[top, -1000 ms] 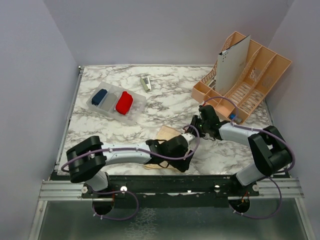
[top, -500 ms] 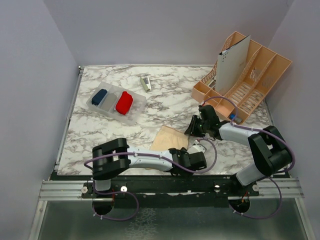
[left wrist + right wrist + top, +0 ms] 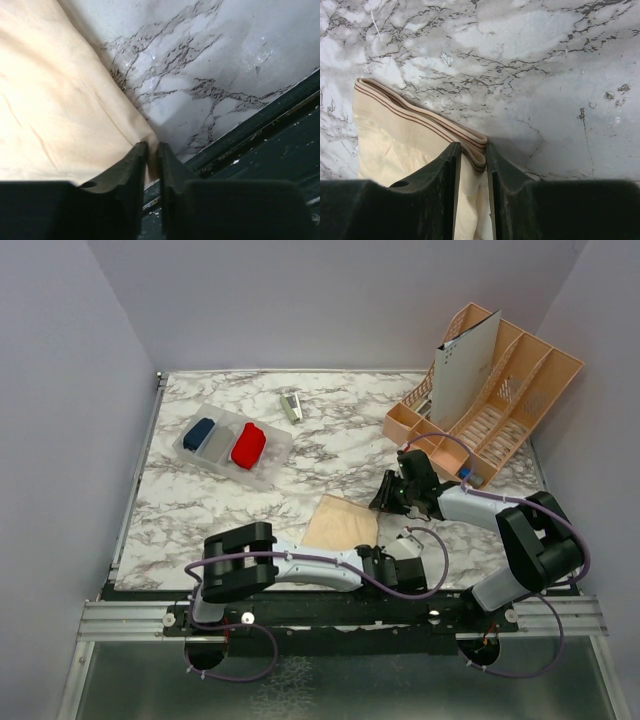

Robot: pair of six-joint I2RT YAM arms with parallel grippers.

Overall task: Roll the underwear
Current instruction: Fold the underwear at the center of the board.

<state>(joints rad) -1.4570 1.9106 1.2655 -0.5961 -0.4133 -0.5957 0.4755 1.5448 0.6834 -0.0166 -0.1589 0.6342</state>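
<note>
Lowered and turned at the worktop's (image 3: pixel 330 445) near edge, the left gripper (image 3: pixel 370 555) meets the peach underwear (image 3: pixel 340 523) at lower centre. Left wrist: jaws pinch the cloth's near corner. Right wrist: the right gripper's (image 3: pixel 472 146) jaws sit part open around the waistband (image 3: pixel 420 117); the roll likely needs both holding the cloth taut.

Your left arm (image 3: pixel 300 562) and right arm (image 3: pixel 470 504) are pale grey tubes with chunky black joints, loopy purple cables (image 3: pixel 439 558), black fingers (image 3: pixel 435 200).

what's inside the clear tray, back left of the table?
The tray holds three bundles side by side: dark blue roll, grey roll, red roll. The tray floor beneath them is hidden.
</note>
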